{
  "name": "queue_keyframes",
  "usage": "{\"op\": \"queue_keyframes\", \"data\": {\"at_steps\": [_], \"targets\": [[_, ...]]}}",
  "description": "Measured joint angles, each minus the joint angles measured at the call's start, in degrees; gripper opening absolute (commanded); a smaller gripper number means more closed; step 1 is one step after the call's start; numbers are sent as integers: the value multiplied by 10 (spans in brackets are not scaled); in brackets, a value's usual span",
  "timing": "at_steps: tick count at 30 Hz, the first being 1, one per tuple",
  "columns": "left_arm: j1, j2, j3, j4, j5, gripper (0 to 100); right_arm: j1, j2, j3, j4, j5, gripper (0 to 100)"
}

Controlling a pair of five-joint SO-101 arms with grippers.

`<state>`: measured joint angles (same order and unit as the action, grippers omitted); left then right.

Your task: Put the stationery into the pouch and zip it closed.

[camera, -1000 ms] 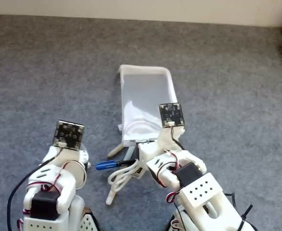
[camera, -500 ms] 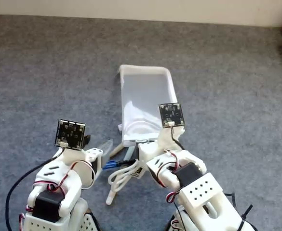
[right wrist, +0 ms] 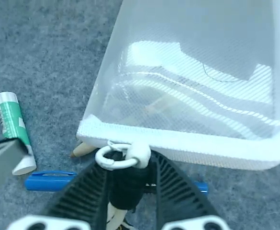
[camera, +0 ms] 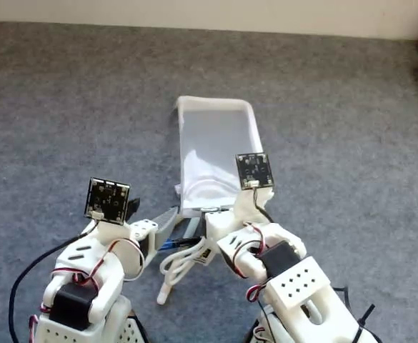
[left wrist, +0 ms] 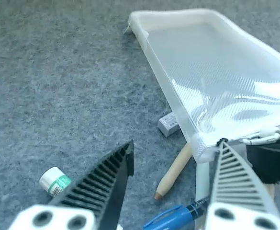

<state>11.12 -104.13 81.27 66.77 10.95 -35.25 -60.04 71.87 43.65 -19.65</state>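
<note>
The translucent white mesh pouch lies on the carpet with its near edge raised and its mouth toward the arms. My right gripper is shut on the pouch's zipper pull at the near edge. My left gripper hangs open just left of that corner. Below its jaws lie a blue pen and a wooden pencil. A green-and-white glue stick and a small eraser rest nearby.
Grey carpet covers the whole floor. A white pen and a looped white cord lie between the two arms. A pale wall edge runs along the back.
My left arm has swung forward and to the right, bringing its gripper over the blue pen beside the pouch corner. The right arm and pouch have stayed put.
</note>
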Motion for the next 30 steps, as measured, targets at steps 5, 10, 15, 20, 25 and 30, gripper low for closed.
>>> {"op": "queue_keyframes", "data": {"at_steps": [5,10,15,20,25,30], "targets": [[-1,4,43,-68,-18,263,0,0,-4,0,0,5],[-3,4,43,-83,-19,263,0,-2,-27,0,0,5],[-6,4,43,-84,-20,263,0,-2,-43,0,0,5],[-7,4,47,-113,-23,264,0,-2,-43,0,0,5],[-7,4,86,-156,-25,264,0,-2,-43,0,0,5],[-6,4,89,-156,-62,263,0,-2,-43,0,0,5]]}}
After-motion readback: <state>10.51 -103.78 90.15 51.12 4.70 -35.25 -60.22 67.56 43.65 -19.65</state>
